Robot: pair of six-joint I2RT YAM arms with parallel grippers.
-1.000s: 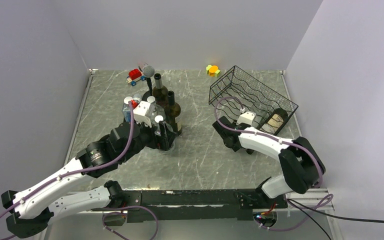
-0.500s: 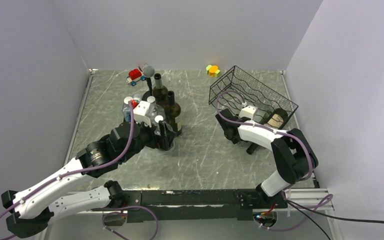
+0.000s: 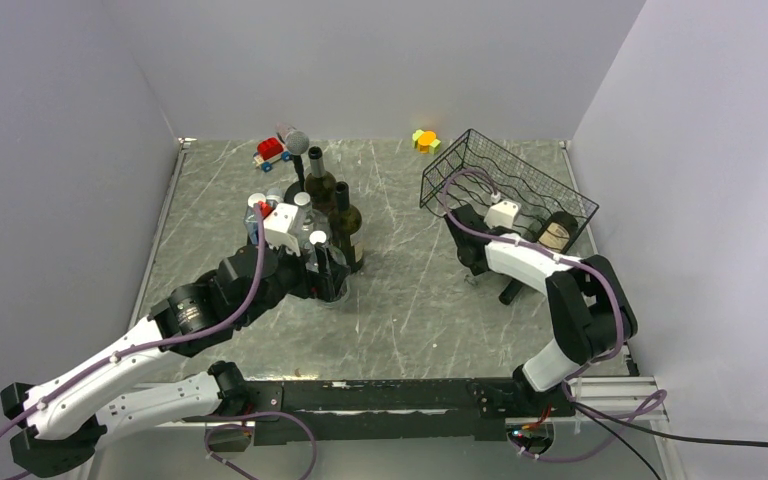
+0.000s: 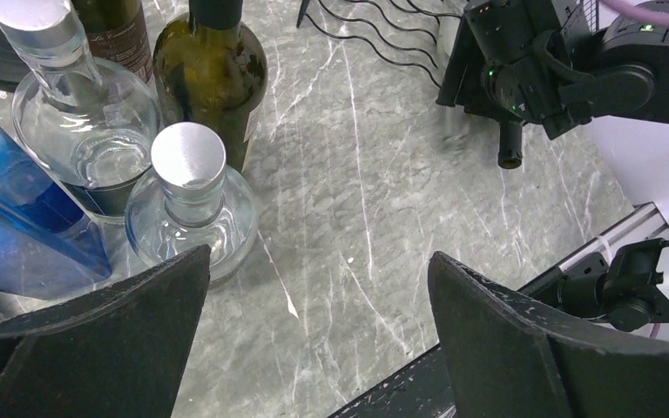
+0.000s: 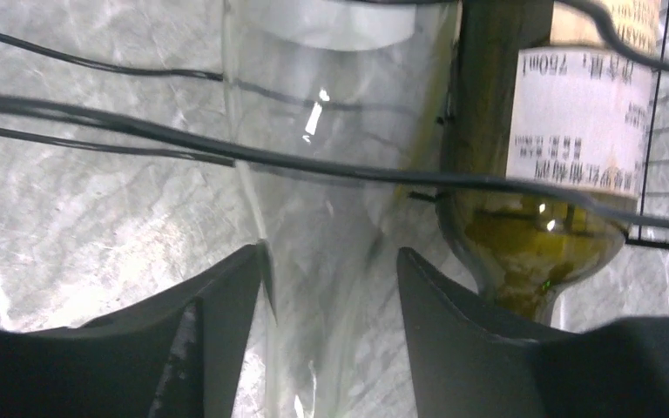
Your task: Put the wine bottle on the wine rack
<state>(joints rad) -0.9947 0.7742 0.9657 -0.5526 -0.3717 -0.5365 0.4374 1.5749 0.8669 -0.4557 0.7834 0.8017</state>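
Note:
The black wire wine rack (image 3: 505,185) stands at the back right. A dark green labelled wine bottle (image 3: 558,233) lies in it, neck (image 3: 510,293) sticking out toward the front; it also shows in the right wrist view (image 5: 531,174). My right gripper (image 3: 470,252) is at the rack's front left. In the wrist view my right gripper (image 5: 331,270) is opening around a clear glass bottle (image 5: 340,157) lying under the rack wires (image 5: 139,144). My left gripper (image 4: 318,287) is open and empty beside a cluster of upright bottles (image 3: 335,215).
The cluster holds two dark wine bottles (image 4: 212,70), two clear bottles (image 4: 189,200) and a blue one (image 4: 17,200). A red toy car (image 3: 272,150), a microphone (image 3: 295,140) and a yellow-orange toy (image 3: 425,141) sit at the back. Walls close in on three sides.
My right gripper has moved back and right, toward the rack's front. The dark bottle's neck has shifted slightly with it. The left arm has barely moved.

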